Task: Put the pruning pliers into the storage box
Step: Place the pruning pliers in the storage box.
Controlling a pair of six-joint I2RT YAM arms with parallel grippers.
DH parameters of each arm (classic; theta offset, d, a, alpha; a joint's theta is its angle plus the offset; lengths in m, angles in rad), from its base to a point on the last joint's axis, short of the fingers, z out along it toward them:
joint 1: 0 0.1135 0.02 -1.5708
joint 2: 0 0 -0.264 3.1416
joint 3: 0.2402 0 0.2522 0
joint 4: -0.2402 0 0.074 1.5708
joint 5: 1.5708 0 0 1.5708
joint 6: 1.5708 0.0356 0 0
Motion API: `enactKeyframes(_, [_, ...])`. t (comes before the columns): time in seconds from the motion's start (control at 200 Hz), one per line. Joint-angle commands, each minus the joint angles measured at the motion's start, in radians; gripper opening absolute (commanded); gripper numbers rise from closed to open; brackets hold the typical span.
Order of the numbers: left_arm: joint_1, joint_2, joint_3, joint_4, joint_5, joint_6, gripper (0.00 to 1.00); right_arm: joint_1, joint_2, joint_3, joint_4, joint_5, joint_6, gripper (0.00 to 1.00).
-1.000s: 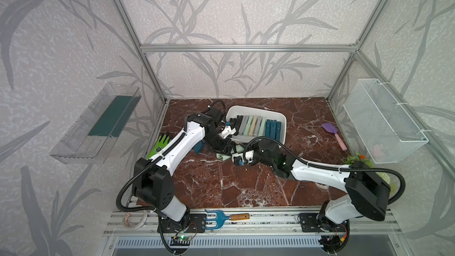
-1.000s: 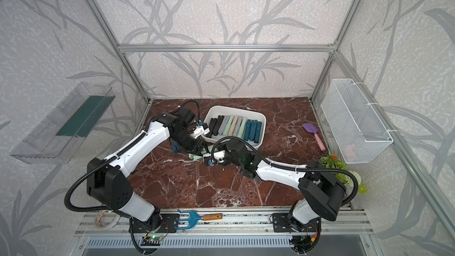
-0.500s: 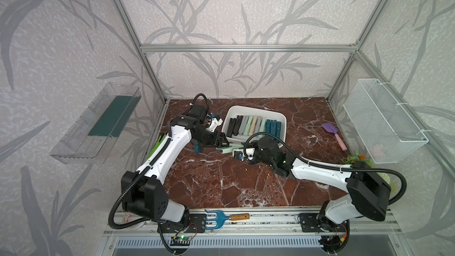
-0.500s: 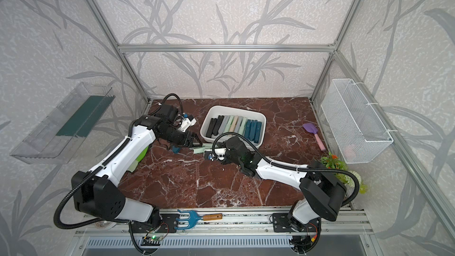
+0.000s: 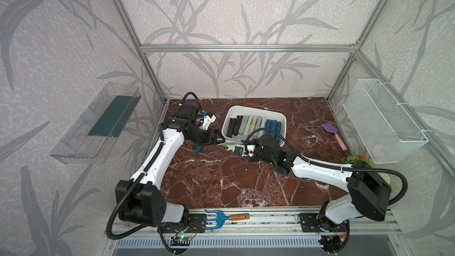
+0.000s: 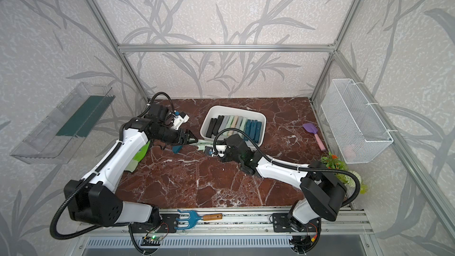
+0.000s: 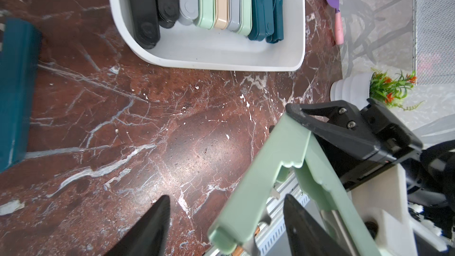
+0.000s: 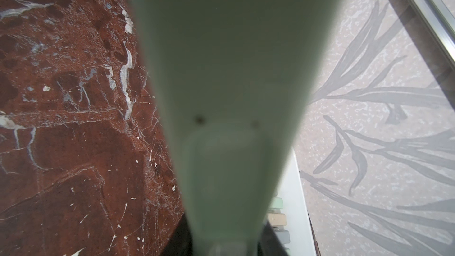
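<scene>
The right end effector (image 5: 236, 148) clenches the mint pruning pliers (image 7: 283, 158) at the storage box's (image 5: 258, 110) 7 o'clock. The left end effector (image 7: 226, 196), released, straddles their free end, and an off-centre closure could twist them loose. A second ago the left arm angled toward 5 o'clock; now it points toward 3.

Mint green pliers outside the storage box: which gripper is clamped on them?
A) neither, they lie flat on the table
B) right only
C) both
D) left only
B: the right gripper pinches one end of the mint green pliers, while the left gripper straddles the free end with jaws open.
</scene>
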Motion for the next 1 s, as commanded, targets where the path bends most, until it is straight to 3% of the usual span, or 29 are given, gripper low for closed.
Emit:
enactKeyframes(0.0, [0.050,-0.089,-0.021,0.042,0.056,-0.047,0.75,-0.016,-0.007,0.021,0.031,-0.016,0.047,0.10])
enactKeyframes(0.26, [0.054,-0.197,-0.136,0.203,0.203,-0.218,0.90,-0.020,0.034,0.045,0.026,-0.015,0.080,0.10])
enactKeyframes(0.29, [0.051,-0.202,-0.162,0.235,0.212,-0.241,0.98,-0.020,0.038,0.048,0.025,-0.016,0.085,0.10])
enactKeyframes(0.395, [0.035,-0.215,-0.214,0.313,0.237,-0.280,0.99,-0.021,0.045,0.053,0.024,-0.025,0.099,0.10])
enactKeyframes(0.56, [0.023,-0.205,-0.202,0.272,0.275,-0.202,0.99,-0.023,0.030,0.053,0.008,-0.058,0.120,0.10])
enactKeyframes(0.73, [0.022,-0.197,-0.200,0.235,0.334,-0.096,0.99,-0.051,0.006,0.070,-0.061,-0.171,0.187,0.10])
enactKeyframes(0.89, [0.015,-0.191,-0.191,0.246,0.383,-0.053,0.99,-0.103,-0.006,0.111,-0.184,-0.333,0.264,0.10])
enactKeyframes(0.995, [-0.005,-0.193,-0.194,0.290,0.383,-0.079,0.99,-0.120,0.000,0.135,-0.232,-0.374,0.302,0.10])
